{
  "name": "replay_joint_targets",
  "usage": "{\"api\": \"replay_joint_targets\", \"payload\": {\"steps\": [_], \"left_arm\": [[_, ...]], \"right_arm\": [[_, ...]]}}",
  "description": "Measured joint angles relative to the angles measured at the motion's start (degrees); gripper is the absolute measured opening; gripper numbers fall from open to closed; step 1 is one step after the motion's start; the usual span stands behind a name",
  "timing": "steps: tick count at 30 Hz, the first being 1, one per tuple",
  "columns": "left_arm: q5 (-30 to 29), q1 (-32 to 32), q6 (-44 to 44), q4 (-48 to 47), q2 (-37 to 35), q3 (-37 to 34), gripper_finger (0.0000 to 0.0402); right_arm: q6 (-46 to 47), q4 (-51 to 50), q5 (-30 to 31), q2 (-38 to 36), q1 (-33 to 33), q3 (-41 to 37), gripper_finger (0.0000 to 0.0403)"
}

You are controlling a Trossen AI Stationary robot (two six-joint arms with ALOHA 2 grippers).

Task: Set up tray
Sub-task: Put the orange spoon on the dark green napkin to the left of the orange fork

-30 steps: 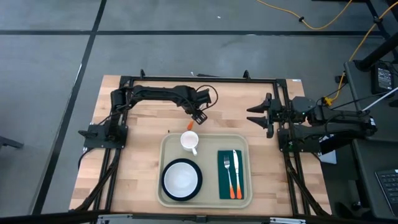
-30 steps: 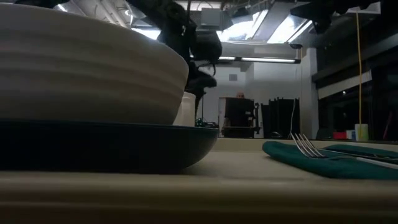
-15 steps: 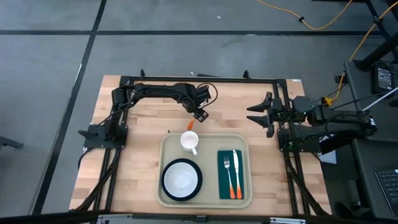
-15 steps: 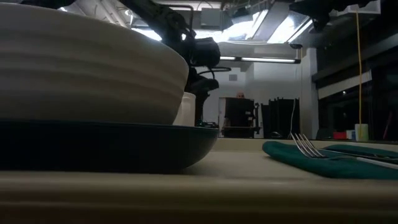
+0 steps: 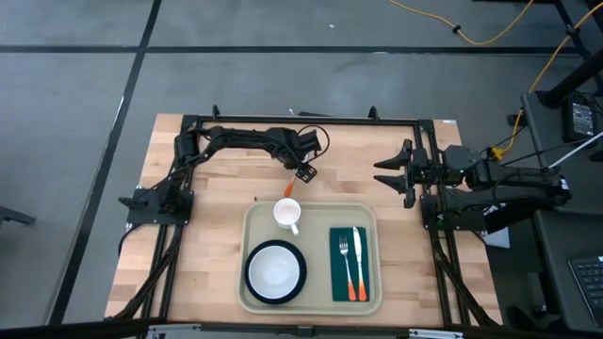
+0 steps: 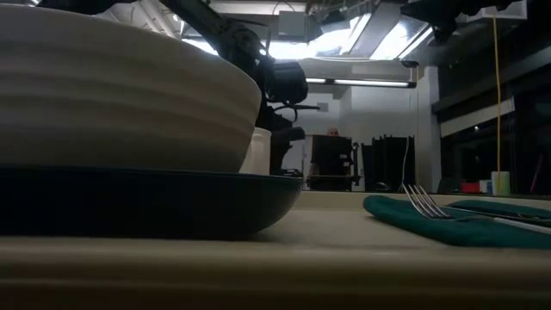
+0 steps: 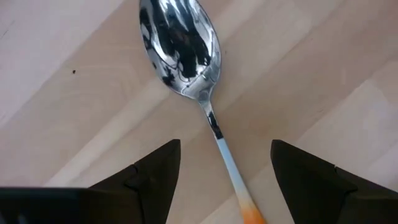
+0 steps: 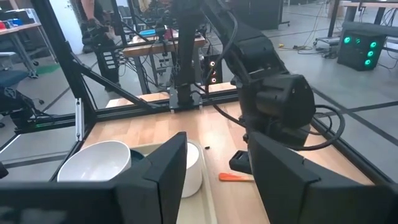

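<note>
A spoon (image 7: 186,56) with a silver bowl and an orange-tipped handle (image 5: 288,189) lies flat on the wooden table, just beyond the far rim of the beige tray (image 5: 317,247). My left gripper (image 7: 225,180) hovers open over it, one finger on each side of the handle, touching nothing; in the high view it (image 5: 303,173) hides the spoon's bowl. The tray holds a white mug (image 5: 286,214), a white bowl on a dark plate (image 5: 275,271), and a green napkin (image 5: 349,264) carrying a fork and a knife. My right gripper (image 5: 388,175) waits open at the table's right side.
The black frame rails (image 5: 301,121) run along the table's far edge and both sides. Bare wood lies left of the tray (image 5: 207,245) and between the two grippers. In the low view the bowl (image 6: 129,95) fills the foreground, with the napkin and fork (image 6: 422,202) to its right.
My left gripper has crept a little toward the table's far edge over the spoon, and its wrist has turned slightly. The spoon and everything on the tray have stayed in place.
</note>
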Motion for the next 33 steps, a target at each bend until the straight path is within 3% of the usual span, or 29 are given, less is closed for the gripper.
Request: {"api": "replay_joint_targets", "payload": {"steps": [14, 33], "left_arm": [[2.92, 0.5, -1.12, 2.51, 2.93, 0.02, 0.0229], [3.52, 2.25, -0.39, 2.36, 3.43, 0.07, 0.0167]], "right_arm": [[-0.47, -0.07, -0.1, 0.0, 0.0, 0.0, 0.0177], [-0.6, -0.04, -0.11, 0.0, -0.02, 0.0, 0.0177]]}}
